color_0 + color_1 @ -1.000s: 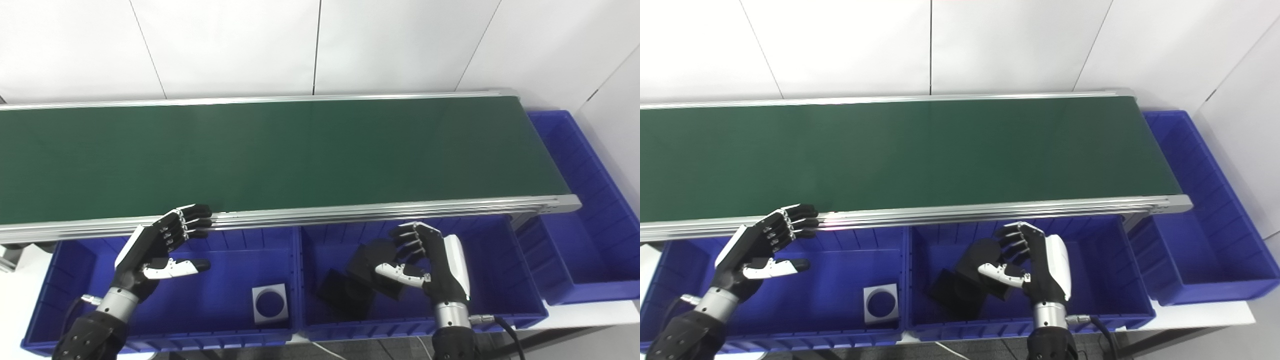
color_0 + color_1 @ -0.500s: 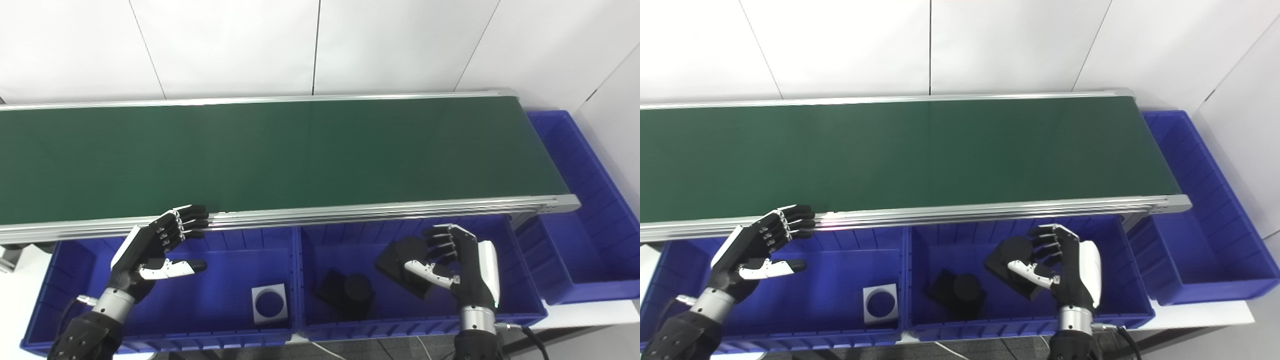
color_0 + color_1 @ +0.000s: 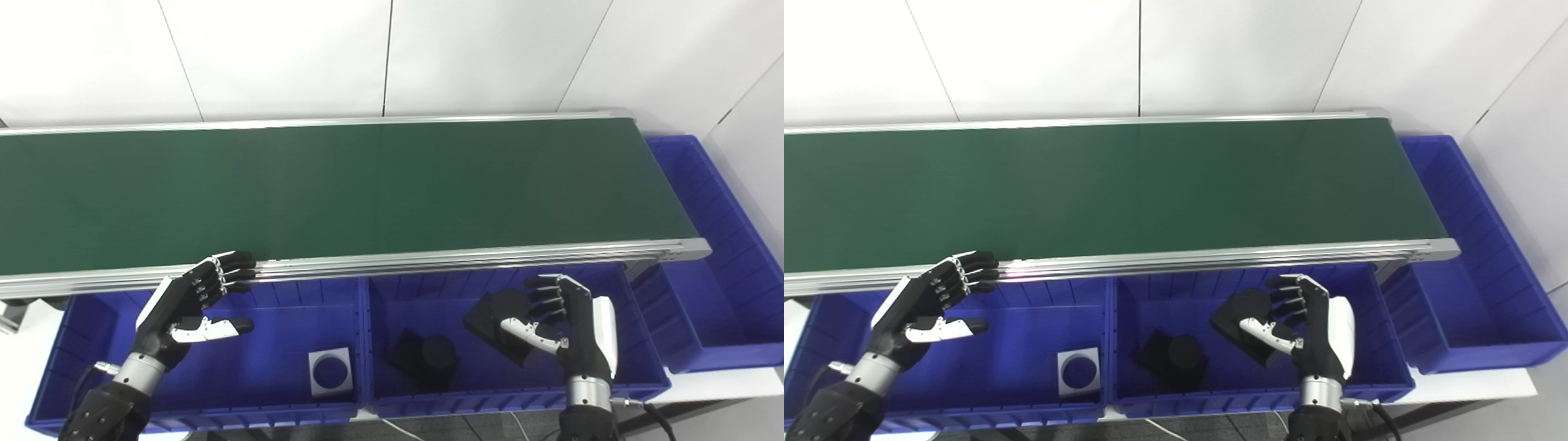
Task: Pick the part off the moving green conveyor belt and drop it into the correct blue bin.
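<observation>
1. Part (image 3: pixel 497 318), black, sits in the right hand (image 3: pixel 566 327) over the middle bin (image 3: pixel 618 343), fingers (image 3: pixel 542 297) curled round its far side and thumb across the front; the drop step looks in hand.
2. Next move, I judge: spread the fingers so it falls beside the other black part (image 3: pixel 424 358) lying on that bin's floor.
3. Right hand stands upright, palm facing left, inside the bin's walls.
4. Left hand (image 3: pixel 190 303) holds nothing, fingers apart, over the left bin (image 3: pixel 79 343) near the belt (image 3: pixel 343 190), which carries nothing.
5. White part (image 3: pixel 331 371) lies in the left bin.
</observation>
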